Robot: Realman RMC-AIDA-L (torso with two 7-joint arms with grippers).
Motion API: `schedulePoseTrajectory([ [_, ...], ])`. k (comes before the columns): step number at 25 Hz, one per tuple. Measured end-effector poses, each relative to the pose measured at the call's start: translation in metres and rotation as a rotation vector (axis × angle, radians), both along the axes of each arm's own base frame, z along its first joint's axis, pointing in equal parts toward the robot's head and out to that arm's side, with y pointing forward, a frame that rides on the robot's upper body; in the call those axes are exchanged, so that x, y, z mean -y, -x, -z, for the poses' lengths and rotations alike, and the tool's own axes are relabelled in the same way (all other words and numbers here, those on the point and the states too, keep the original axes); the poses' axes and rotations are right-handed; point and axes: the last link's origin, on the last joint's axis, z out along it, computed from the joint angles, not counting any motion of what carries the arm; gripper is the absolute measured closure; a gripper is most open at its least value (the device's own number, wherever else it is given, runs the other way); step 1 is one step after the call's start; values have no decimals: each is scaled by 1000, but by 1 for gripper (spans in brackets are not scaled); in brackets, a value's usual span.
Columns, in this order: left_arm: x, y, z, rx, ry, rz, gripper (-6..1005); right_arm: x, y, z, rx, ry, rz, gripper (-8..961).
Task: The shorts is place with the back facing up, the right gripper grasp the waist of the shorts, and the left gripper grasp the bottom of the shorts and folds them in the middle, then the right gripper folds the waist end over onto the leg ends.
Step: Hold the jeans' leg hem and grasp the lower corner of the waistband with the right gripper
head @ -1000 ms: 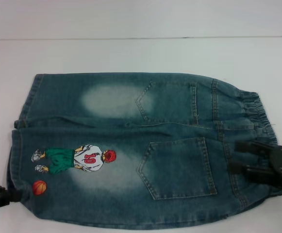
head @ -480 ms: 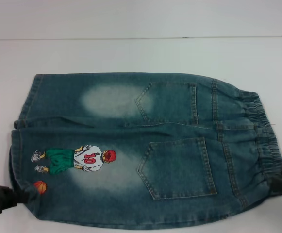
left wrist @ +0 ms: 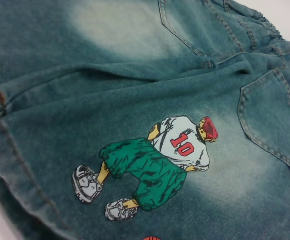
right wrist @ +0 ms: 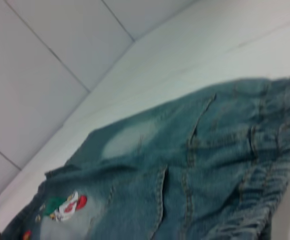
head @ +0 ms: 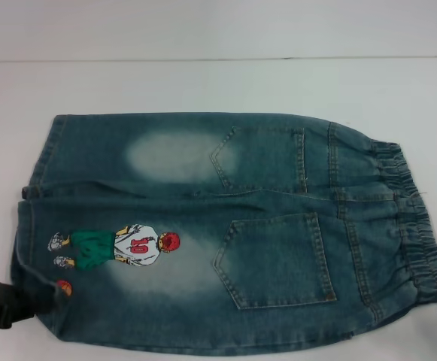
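Shorts [head: 226, 233] — soft, limp denim; open jaws near elastic waist, right. Left gripper [head: 4, 301] near hem, jaws' state unclear.

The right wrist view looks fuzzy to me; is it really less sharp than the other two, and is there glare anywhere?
Yes: in the right wrist view the shorts are soft, their stitching smeared; the left wrist view is crisp, the cartoon basketball player print clear down to its 10; the head view is moderately sharp with flat, even light, no glare on the table and hardly any shadow.
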Motion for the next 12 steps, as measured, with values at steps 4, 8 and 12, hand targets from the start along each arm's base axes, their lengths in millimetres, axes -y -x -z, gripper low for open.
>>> schedulePoseTrajectory([
  [4,-1,-1,1,0,4,1,958,-2,0,2,4,19,7,86],
  [8,0,-1,1,0,6,0,958,-2,0,2,3,20,8,90],
  [12,0,0,1,0,6,-2,958,-7,2,2,3,20,-6,95],
])
